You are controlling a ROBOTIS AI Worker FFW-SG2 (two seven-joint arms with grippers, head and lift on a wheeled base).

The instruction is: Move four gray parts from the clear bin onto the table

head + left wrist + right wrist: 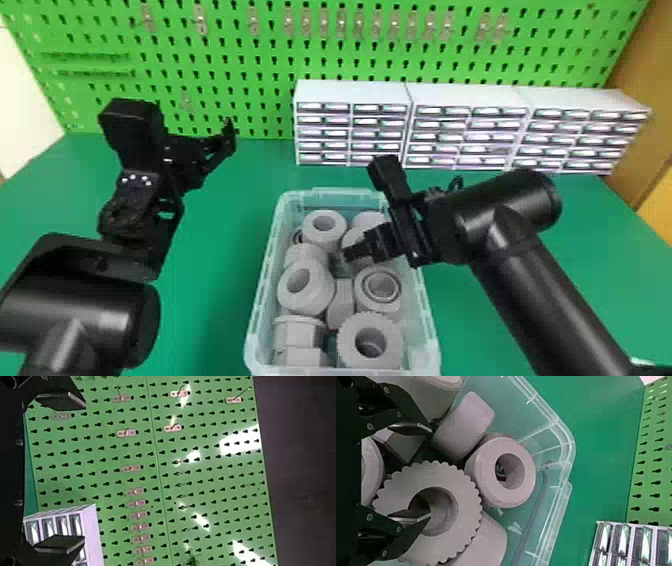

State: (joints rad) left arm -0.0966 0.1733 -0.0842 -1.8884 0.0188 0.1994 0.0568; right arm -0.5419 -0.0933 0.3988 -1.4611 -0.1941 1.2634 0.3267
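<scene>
The clear bin (265, 280) stands on the green table, filled with several gray parts, such as a ring (324, 226) and a toothed part (370, 342). Over the bin's far right portion, my right gripper (354, 250) points down among the parts. In the right wrist view my right gripper (430, 471) is open; one fingertip overlaps the hole of a toothed gray part (431, 471), the other is beside a smooth one (464, 427). My left gripper (220, 137) is raised left of the bin; in the left wrist view the left gripper (84, 472) stands open, holding nothing.
White drawer cabinets (350, 120) line the table's back edge, behind the bin. A green pegboard (260, 65) with small hooks rises behind them. Bare green table (215, 280) lies left of the bin, with more to its right.
</scene>
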